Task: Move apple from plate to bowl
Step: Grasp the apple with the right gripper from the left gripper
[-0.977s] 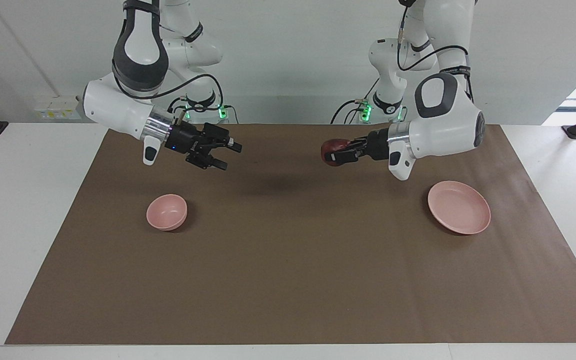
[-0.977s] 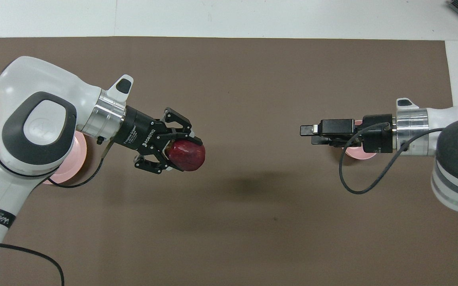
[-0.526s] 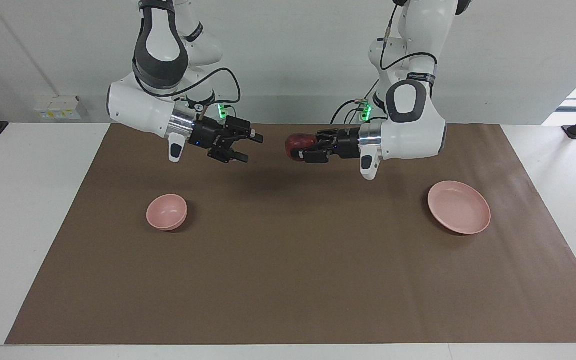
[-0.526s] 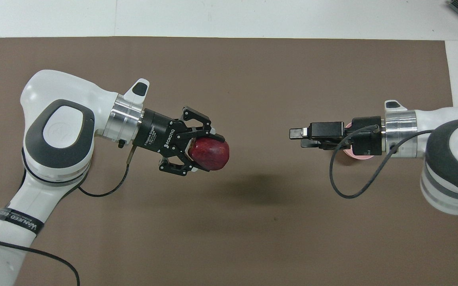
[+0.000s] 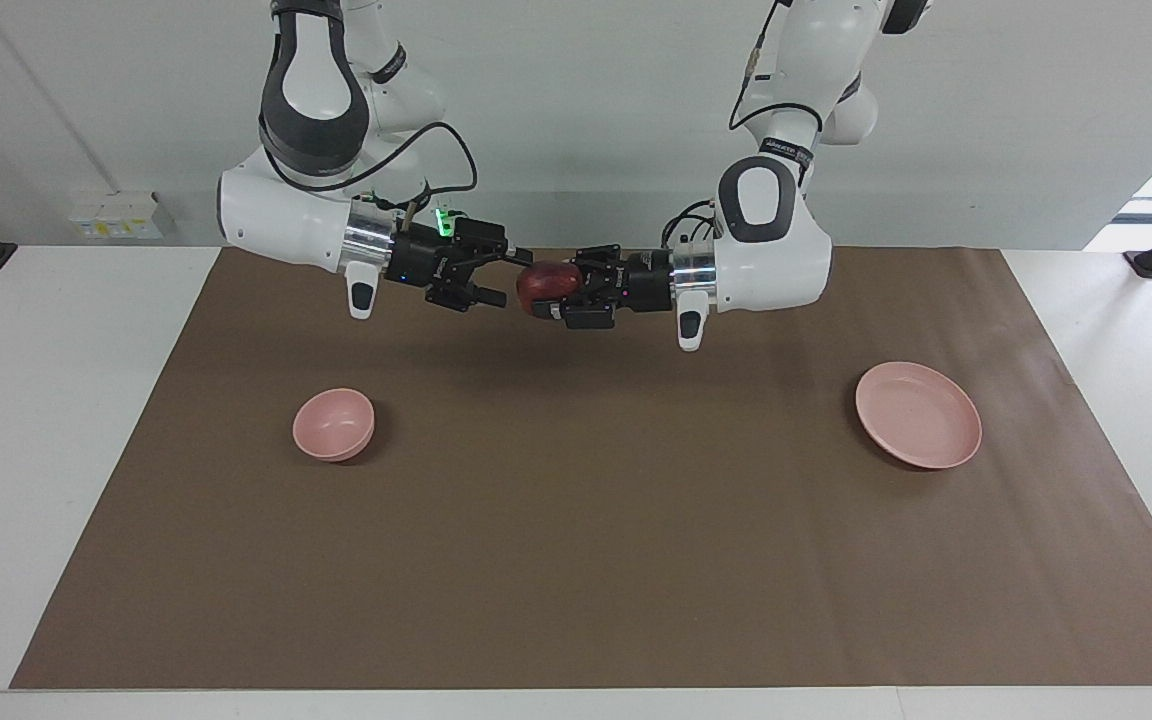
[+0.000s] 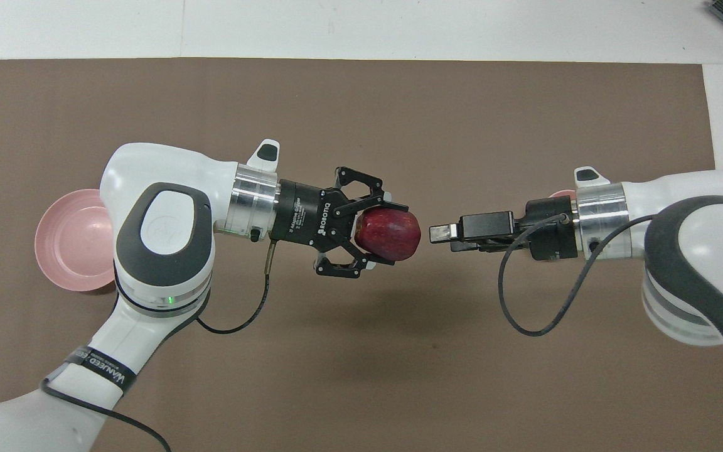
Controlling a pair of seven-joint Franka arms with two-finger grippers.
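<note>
The left gripper (image 6: 377, 231) is clenched on the apple (image 6: 388, 234), holding it in the air over the middle of the desk (image 5: 576, 560). Facing it, almost at the fruit, the right gripper (image 5: 498, 278) is spread wide and empty (a hand-over, by the look). The plate (image 5: 918, 414) sits bare below the left arm's side, the bowl (image 5: 334, 424) below the right's. Next, I judge, the right gripper must close on the apple before the left lets go.

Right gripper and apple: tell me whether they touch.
Apart. The overhead view shows a strip of brown mat between the right gripper and the apple held by the left gripper.
</note>
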